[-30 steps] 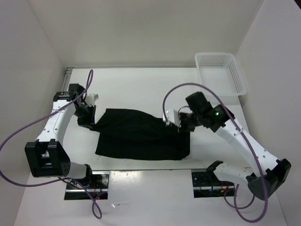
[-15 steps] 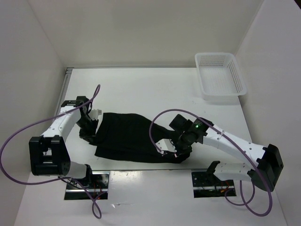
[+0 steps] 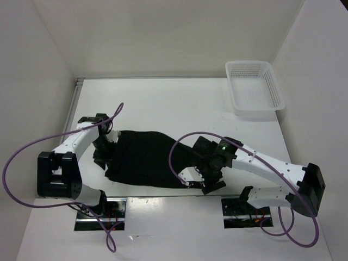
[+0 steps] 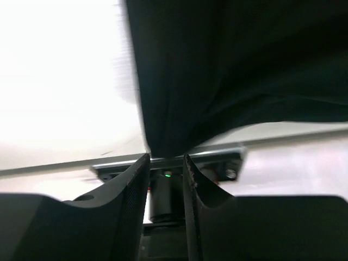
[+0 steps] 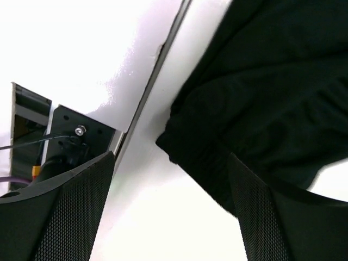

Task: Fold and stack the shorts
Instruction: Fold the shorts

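The black shorts (image 3: 144,160) lie folded over on the table between the two arms. My left gripper (image 3: 101,156) is at their left edge. In the left wrist view its jaws (image 4: 166,163) stand a narrow gap apart with nothing between them, and the shorts (image 4: 228,70) spread just beyond the fingertips. My right gripper (image 3: 204,182) is at the shorts' near right corner. Its jaws (image 5: 171,159) are wide open, with a corner of the shorts (image 5: 261,87) lying loose on the table by the right finger (image 5: 261,217).
A white mesh basket (image 3: 278,89) stands at the far right of the table. Two metal mounting plates (image 3: 100,212) (image 3: 239,209) sit at the near edge; one shows in the right wrist view (image 5: 70,130). White walls close in the left, back and right.
Both grippers carried the shorts' far edge toward the near edge, folding the cloth over. Both have now opened and let go of the fabric.
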Robot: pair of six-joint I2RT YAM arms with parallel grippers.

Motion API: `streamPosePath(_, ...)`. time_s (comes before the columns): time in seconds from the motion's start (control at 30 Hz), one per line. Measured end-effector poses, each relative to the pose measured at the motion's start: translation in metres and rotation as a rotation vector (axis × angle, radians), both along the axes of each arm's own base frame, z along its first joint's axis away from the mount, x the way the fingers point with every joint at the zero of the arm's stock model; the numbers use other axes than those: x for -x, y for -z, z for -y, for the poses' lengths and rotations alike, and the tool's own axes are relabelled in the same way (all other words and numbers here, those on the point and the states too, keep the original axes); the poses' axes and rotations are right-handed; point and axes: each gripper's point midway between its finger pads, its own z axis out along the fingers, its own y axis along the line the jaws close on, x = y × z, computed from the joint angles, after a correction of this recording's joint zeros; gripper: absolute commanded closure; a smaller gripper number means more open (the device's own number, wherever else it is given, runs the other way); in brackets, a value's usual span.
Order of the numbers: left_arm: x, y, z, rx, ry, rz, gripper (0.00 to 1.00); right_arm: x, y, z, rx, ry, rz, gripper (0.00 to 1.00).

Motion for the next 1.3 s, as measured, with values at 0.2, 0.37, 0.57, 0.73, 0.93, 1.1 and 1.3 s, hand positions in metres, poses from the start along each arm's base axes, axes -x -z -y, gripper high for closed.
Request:
streamPosePath(0.2, -0.014, -0.008, -0.017, -0.074, -0.020, 0.062, 0.61, -0.046, -0.050, -0.016, -0.151, 0.209, 0.088, 0.41)
streamPosePath(0.37, -0.108, -0.026, 0.010, -0.049, 0.066, 0.281, 0.60, -0.107, -0.062, -0.040, -0.308, 0.515, 0.122, 0.89)
streamPosePath(0.57, -0.117, 0.023, 0.072, -0.021, 0.273, 0.255, 0.60, -0.114, 0.019, -0.039, -0.136, 0.557, 0.054, 1.00)
streamPosePath(0.73, -0.090, 0.059, 0.076, -0.042, 0.321, 0.098, 0.61, -0.108, 0.065, -0.010, 0.054, 0.535, 0.057, 1.00)
streamPosePath(0.93, -0.093, 0.061, 0.073, -0.042, 0.291, 0.013, 0.61, -0.136, 0.091, -0.003, 0.171, 0.600, 0.069, 1.00)
streamPosePath(1.1, -0.117, 0.061, 0.058, -0.054, 0.215, -0.035, 0.61, -0.237, 0.087, -0.011, 0.109, 0.839, 0.176, 1.00)
streamPosePath(1.3, -0.211, 0.056, 0.036, -0.107, 0.138, 0.121, 0.61, -0.360, 0.076, -0.037, -0.058, 1.027, 0.331, 0.96)
